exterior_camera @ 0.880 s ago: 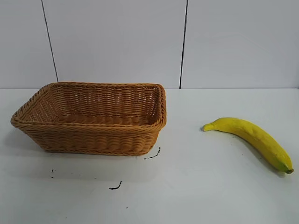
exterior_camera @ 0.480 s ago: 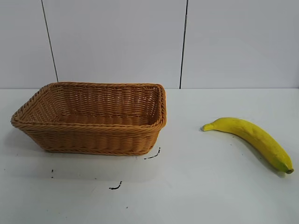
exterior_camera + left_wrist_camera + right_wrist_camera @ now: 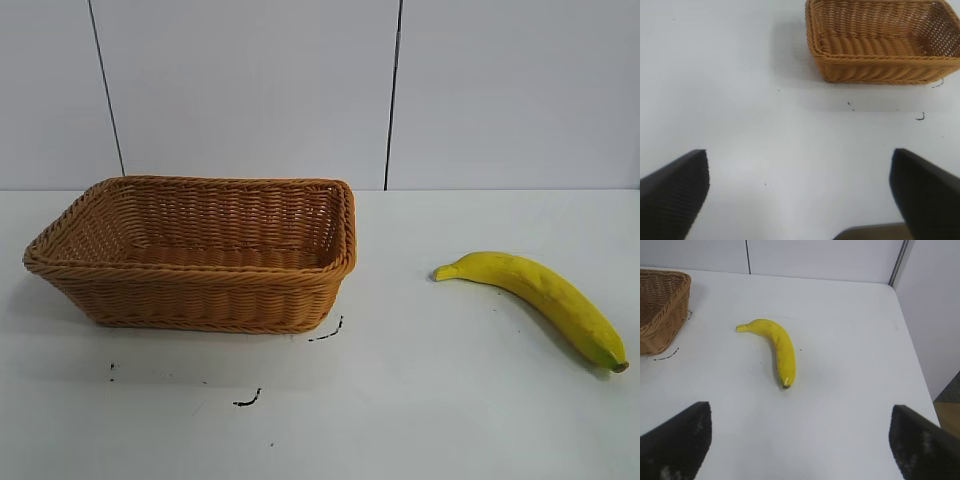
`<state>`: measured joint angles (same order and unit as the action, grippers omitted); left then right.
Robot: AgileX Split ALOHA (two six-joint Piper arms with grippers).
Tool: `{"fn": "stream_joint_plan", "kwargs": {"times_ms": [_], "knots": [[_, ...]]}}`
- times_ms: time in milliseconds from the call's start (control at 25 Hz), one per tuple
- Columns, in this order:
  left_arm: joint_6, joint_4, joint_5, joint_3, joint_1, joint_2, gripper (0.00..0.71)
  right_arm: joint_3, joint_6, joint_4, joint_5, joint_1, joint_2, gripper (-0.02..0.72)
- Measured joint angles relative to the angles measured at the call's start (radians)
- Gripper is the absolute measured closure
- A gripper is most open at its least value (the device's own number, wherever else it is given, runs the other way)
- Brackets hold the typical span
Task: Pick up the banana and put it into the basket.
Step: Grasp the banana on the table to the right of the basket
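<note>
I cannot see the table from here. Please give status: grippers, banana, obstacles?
Both grippers open, off the objects: left gripper, right gripper. Banana on table, right of basket, untouched. Path between them free.

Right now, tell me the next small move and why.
Probably ease the open right gripper forward and down toward the banana. It lies alone on the table, well right of the empty basket, untouched, and it sits ahead between that gripper's spread fingers. The left gripper is nearer the basket.
</note>
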<state>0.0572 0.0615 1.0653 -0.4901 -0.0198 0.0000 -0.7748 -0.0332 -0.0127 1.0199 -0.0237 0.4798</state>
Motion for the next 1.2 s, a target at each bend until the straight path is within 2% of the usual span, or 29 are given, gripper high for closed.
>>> {"fn": "stream_joint_plan", "kwargs": {"times_ms": [160, 440, 720, 920, 1120, 1200], "knots": [[0.0, 0.0, 0.0, 0.0, 0.0, 0.0, 0.015, -0.09, 0.0, 0.0, -0.001, 0.0, 0.178, 0.014], [0.0, 0.0, 0.0, 0.0, 0.0, 0.0, 0.015, -0.307, -0.016, 0.0, -0.002, 0.0, 0.655, 0.014], [0.0, 0.0, 0.0, 0.0, 0.0, 0.0, 0.015, -0.524, -0.096, 0.0, 0.043, 0.0, 1.013, 0.014], [0.0, 0.0, 0.0, 0.0, 0.0, 0.0, 0.015, -0.635, -0.168, -0.001, 0.045, 0.0, 1.199, 0.014], [0.0, 0.0, 0.0, 0.0, 0.0, 0.0, 0.015, -0.683, -0.244, -0.041, 0.04, 0.0, 1.297, 0.014], [0.0, 0.0, 0.0, 0.0, 0.0, 0.0, 0.015, -0.685, -0.253, -0.056, 0.036, 0.0, 1.312, 0.014]]}}
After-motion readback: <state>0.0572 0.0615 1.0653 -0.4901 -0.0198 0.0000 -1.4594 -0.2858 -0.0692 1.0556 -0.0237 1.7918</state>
